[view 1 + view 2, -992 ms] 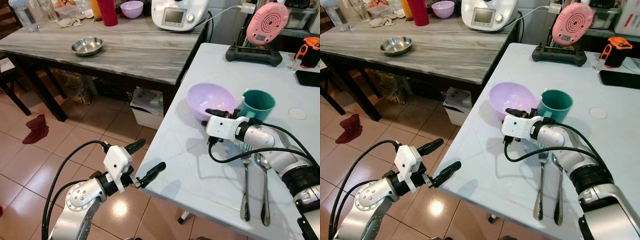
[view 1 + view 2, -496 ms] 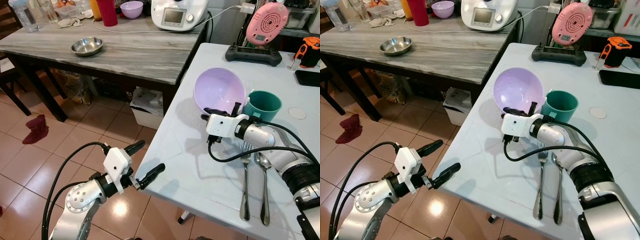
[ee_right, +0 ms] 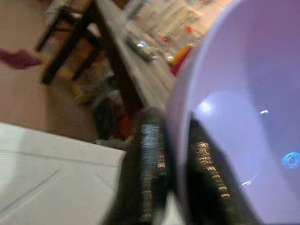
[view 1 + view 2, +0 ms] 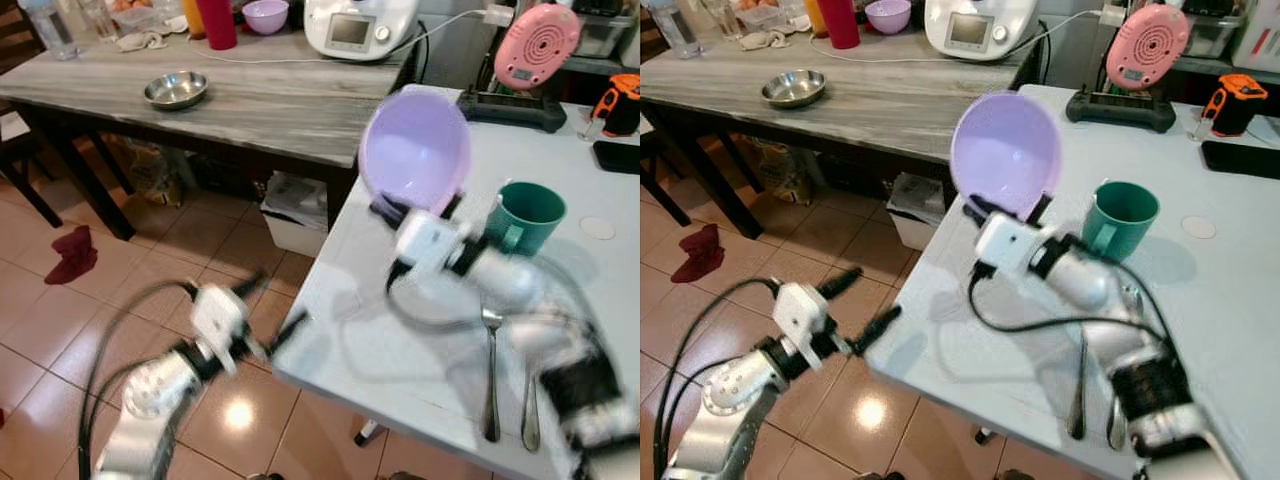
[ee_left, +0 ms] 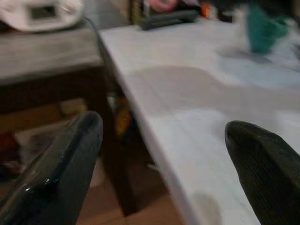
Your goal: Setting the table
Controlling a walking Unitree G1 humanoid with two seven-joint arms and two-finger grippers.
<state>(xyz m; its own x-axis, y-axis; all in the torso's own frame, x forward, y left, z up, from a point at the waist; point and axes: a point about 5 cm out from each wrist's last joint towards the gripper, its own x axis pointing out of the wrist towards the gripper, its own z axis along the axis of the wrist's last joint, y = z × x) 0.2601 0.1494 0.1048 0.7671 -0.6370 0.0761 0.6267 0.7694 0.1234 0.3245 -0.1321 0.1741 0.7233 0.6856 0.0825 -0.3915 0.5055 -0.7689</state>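
Left eye view, table: the white table (image 4: 420, 330) carries a green mug (image 4: 527, 215), a fork (image 4: 490, 370) and a spoon (image 4: 528, 400); a grey wooden table (image 4: 250, 100) stands beyond it with a steel bowl (image 4: 176, 90).
Lilac bowl: the lilac bowl (image 4: 415, 150) is lifted clear of the white table, tipped nearly on edge with its hollow facing the camera, above the table's left part and just beside the green mug.
Right arm: it reaches across the white table from the right, forearm angled up toward the bowl, blurred.
Right hand: the right hand (image 3: 171, 159) pinches the bowl's rim, one finger inside the wall and one outside, closed on it.
Left arm: bent low over the tiled floor (image 4: 60, 330), short of the table's edge.
Left hand: the left hand (image 5: 164, 154) is empty, its fingers spread wide, pointing at the table's corner.
Risk, slip: a thin rim pinch on a steeply tilted bowl could let it swivel or drop onto the table or floor.
Risk, collision: the mug sits close; a careless swing of the bowl or forearm could knock it over.
Risk, cutlery: setting the bowl down too far right could land it on the fork.
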